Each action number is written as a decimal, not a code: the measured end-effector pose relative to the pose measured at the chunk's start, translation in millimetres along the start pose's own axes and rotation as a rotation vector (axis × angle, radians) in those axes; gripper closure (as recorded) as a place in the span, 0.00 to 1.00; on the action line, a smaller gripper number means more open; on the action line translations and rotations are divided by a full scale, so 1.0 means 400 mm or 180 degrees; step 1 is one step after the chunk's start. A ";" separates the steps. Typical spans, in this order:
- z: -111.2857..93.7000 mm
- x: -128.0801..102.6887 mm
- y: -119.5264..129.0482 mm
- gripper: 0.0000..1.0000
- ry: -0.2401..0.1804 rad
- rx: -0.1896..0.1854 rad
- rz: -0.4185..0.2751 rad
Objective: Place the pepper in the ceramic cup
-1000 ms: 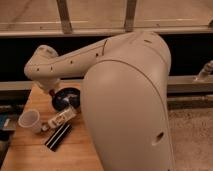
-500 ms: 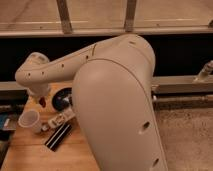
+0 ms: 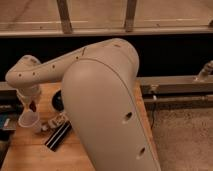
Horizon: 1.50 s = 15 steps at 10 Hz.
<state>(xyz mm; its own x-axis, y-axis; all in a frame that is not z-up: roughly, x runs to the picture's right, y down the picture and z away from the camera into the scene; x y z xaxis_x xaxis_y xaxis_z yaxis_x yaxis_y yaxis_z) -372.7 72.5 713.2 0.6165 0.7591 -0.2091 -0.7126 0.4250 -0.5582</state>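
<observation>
**Pepper hangs right over the cup**

The biggest thing here is the robot's fat white arm point(image 3: 100, 105). It bends out from the right and reaches left, over the wooden tabletop point(image 3: 30, 152), so its end can get above the ceramic cup point(image 3: 29, 121). It blocks a lot of the tabletop from where I stand.

The cup is my landmark. It sits near the left edge of the tabletop, standing up with its wide mouth open to the top. That looks like a good way for it to stand, because something can drop straight in.

To the right of the cup, a bit farther back, a round black bowl point(image 3: 58, 98) peeks out from behind the arm. Just right of the cup and closer to me lies a flat black bar point(image 3: 57, 136). Between the cup and the bar is a small clear bottle point(image 3: 52, 124), lying near the cup.

Straight above the cup is the gripper point(image 3: 31, 104), pointing down. Its jaws are squeezed together on the pepper point(image 3: 32, 106), a little dark red thing poking down toward the cup's mouth. I think the robot holds it there so it will land inside when the jaws let go. It is not in the cup yet.
</observation>
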 end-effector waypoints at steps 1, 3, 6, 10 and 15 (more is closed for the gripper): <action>0.004 0.003 0.016 1.00 0.0014 -0.0021 -0.0047; 0.015 0.010 0.049 1.00 0.0042 -0.0109 -0.0118; 0.067 0.036 0.048 1.00 0.0124 -0.0267 -0.0038; 0.079 0.049 0.044 0.95 0.0176 -0.0337 0.0035; 0.086 0.060 0.051 0.47 0.0254 -0.0400 0.0062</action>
<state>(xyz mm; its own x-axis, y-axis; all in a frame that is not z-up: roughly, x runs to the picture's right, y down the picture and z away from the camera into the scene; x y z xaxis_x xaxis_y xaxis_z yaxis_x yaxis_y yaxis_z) -383.8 116.1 724.4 0.6311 0.7230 -0.2812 -0.6802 0.3416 -0.6485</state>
